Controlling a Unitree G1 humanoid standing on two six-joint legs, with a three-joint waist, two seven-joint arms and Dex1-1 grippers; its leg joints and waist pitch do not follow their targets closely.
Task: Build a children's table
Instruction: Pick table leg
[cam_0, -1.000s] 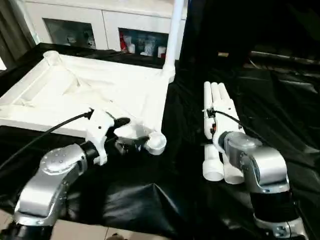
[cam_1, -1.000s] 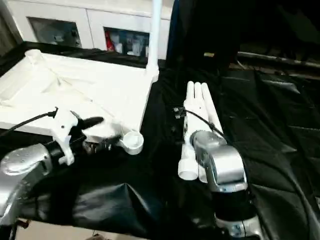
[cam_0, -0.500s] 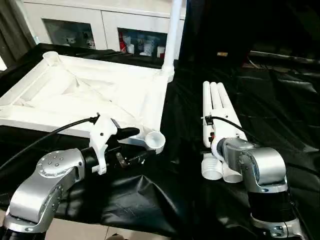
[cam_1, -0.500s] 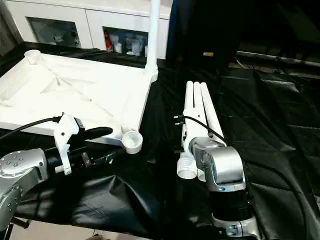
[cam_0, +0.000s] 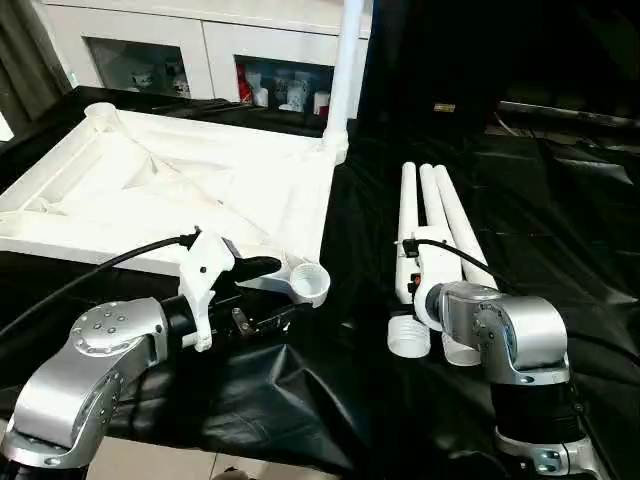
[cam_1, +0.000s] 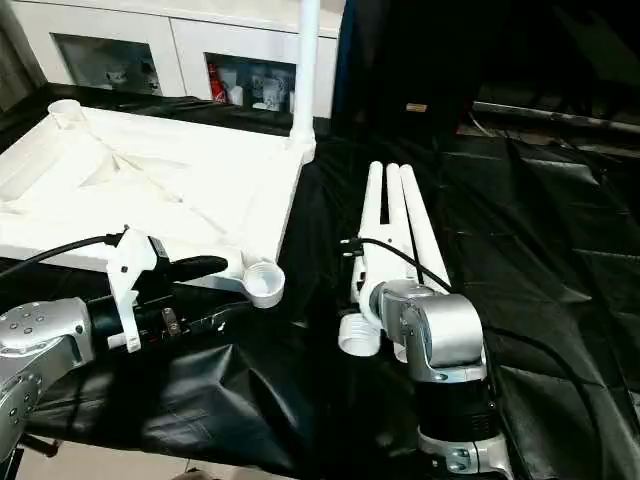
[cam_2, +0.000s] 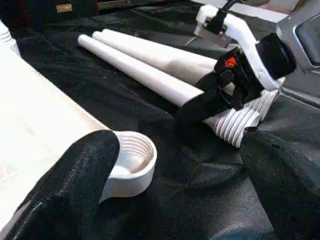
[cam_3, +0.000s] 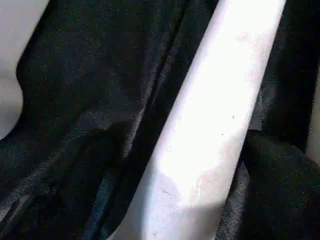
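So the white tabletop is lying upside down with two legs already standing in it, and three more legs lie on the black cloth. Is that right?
Not quite. The tabletop does lie upside down, but just one standing leg is fitted, at its far corner; the left eye view shows the near corner socket empty. The three loose legs do lie on the black cloth.

The upright leg (cam_0: 346, 70) in the far corner socket is running out past the top edge, so its upper end is not showing. The right forearm (cam_0: 505, 335) leaves the thick ends of two lying legs (cam_0: 432, 215) in view — whether the fingers are touching one, I cannot tell. The table top (cam_0: 170, 190) is getting cut by the left edge.
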